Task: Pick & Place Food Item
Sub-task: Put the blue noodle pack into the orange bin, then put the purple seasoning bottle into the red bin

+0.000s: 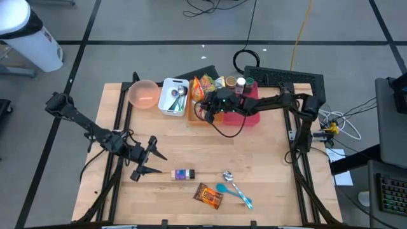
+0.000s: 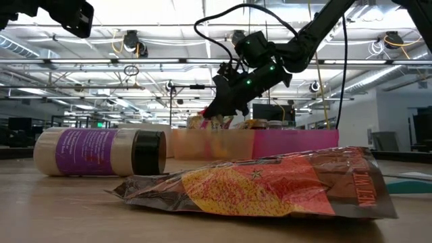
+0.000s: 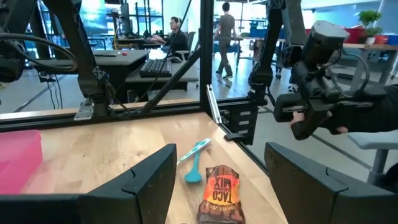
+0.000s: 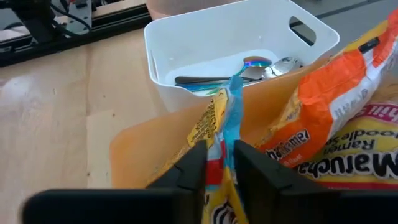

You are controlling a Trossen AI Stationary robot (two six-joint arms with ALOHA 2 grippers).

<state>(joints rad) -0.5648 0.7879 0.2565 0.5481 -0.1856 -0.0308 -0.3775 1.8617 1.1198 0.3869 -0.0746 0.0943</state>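
Note:
My right gripper (image 4: 221,155) is over the orange bin (image 4: 143,155) at the table's far middle. It is shut on a yellow snack packet (image 4: 211,121) with a blue and red edge. An orange ramen packet (image 4: 336,118) lies beside that packet in the bin. My left gripper (image 1: 151,160) waits open and level at the near left and touches nothing. Beyond its fingers lie a taco mix packet (image 3: 219,190) and a teal spoon (image 3: 194,168), flat on the table. A purple-labelled jar (image 1: 183,174) lies on its side nearby. My right gripper pinches the snack packet's upper sealed edge (image 4: 231,115) between its two fingers. The fingers slant down from the table's right side. The packet stands upright below them, its lower part inside the orange bin, next to the ramen packet.
A white bin (image 1: 173,97) with cutlery and a pink bowl (image 1: 144,94) stand left of the orange bin. A pink bin (image 1: 254,117) with jars in it stands to its right. A metal spoon (image 1: 229,176) lies by the teal one. Bare wood stretches across the table's middle.

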